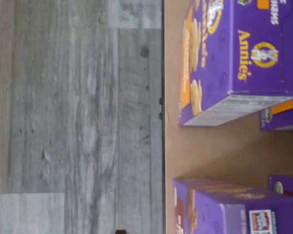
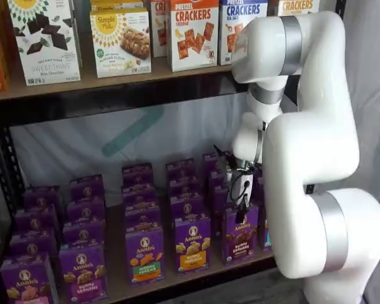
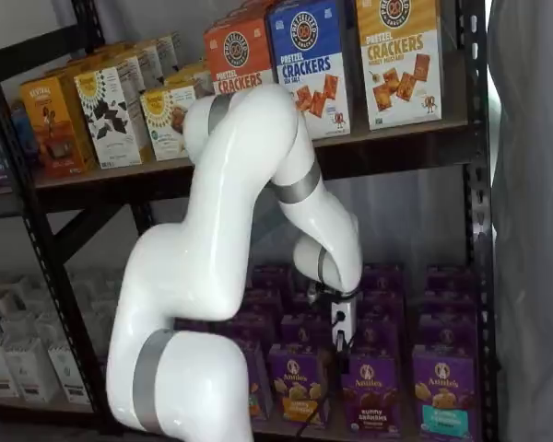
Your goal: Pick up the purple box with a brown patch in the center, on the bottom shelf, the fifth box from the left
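The purple box stands upright at the front of the bottom shelf, with dark brown cookies on its face. It also shows in a shelf view. My gripper hangs just above the box's top, pointing down; it shows in both shelf views. Only its white body and a dark finger seen side-on show, so I cannot tell whether it is open. Nothing is held. The wrist view shows the tan shelf board and other purple cartons; I cannot pick out the brown-cookie box there.
Rows of purple cartons fill the shelf. A yellow-orange labelled one stands left of the target and a teal-labelled one to its right. Cracker boxes sit on the upper board. A black upright stands at right. Grey floor lies below.
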Available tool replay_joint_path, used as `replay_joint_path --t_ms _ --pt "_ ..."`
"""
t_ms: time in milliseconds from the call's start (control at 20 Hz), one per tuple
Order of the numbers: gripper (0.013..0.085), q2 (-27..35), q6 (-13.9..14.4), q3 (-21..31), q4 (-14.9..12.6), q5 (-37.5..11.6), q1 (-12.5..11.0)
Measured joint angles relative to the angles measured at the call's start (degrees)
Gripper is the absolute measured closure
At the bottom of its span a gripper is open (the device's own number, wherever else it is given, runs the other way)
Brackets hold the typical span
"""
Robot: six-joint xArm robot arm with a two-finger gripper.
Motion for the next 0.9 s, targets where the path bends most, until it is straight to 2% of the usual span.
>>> replay_joint_path --t_ms 350,650,900 --pt "0.0130 3.76 -0.08 -4.47 -0.58 0.04 -0.67" --pt "0.0130 7.95 8.44 -9.49 -10.62 2.10 -1.34" --pt "0.0130 10.35 12.20 -11.92 -14.90 3.11 -1.47"
